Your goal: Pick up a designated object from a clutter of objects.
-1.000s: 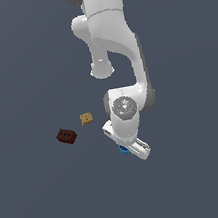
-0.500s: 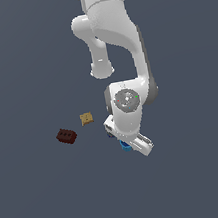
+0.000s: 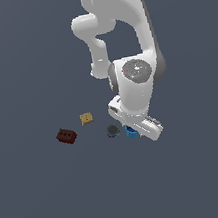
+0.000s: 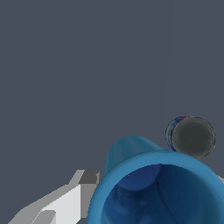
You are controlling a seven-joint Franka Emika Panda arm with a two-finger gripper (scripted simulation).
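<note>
We find the blue cup (image 3: 131, 132) off the table (image 3: 41, 204), held in the end effector (image 3: 137, 126) and largely hidden by the arm in the exterior view. The wrist view shows the cup's open mouth filling the near field, with one pale finger (image 4: 65, 203) close against its outer wall. The end effector is already gripping.

The dark grey round piece (image 3: 113, 130) sits just beside the cup, toward the exterior view's left. The tan block (image 3: 86, 118) and the brown brick (image 3: 66, 136) lie farther off on that side. We see no red cup.

In our judgement the step in hand is carrying the grasped cup up and away. We advise:
- holding squarely across the cup's wall, below the flared rim;
- keeping the fingers clear of the grey piece;
- lifting straight up, since the taper may let the cup slip.
</note>
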